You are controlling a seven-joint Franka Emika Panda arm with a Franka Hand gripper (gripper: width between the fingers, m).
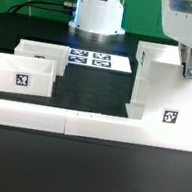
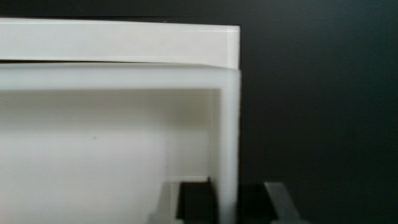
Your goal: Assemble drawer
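On the bench [image 1: 102, 93], at the exterior view's right, the housing [image 1: 156, 89] stands upright, a square tag [image 1: 170, 117] on the face turned to the camera. The end effector [image 1: 189, 71] hangs down over its top edge from above.

In the wrist view the housing [image 2: 107, 130] fills most of the picture as a white panel with a thin side wall running down to the end effector [image 2: 235, 205]. The two dark fingers [image 2: 194, 205] stand one on each side of that wall. One finger lies against it, or very nearly. The other does too, with no gap between it and the wall. So the end effector is narrow and clamped, straddling the wall and holding it.

At the exterior view's left, well apart from the housing, lie the two trays, both open side up. The front tray [image 1: 26, 76] shows a tag on its near face. The rear tray [image 1: 45, 53] sits just behind it, partly hidden.

Between the trays and the housing, further back, the marker board [image 1: 90, 58] lies flat in front of the robot base [image 1: 98, 8]. A low border wall [image 1: 88, 128] runs across the foreground, and the housing and the front tray sit close behind it.
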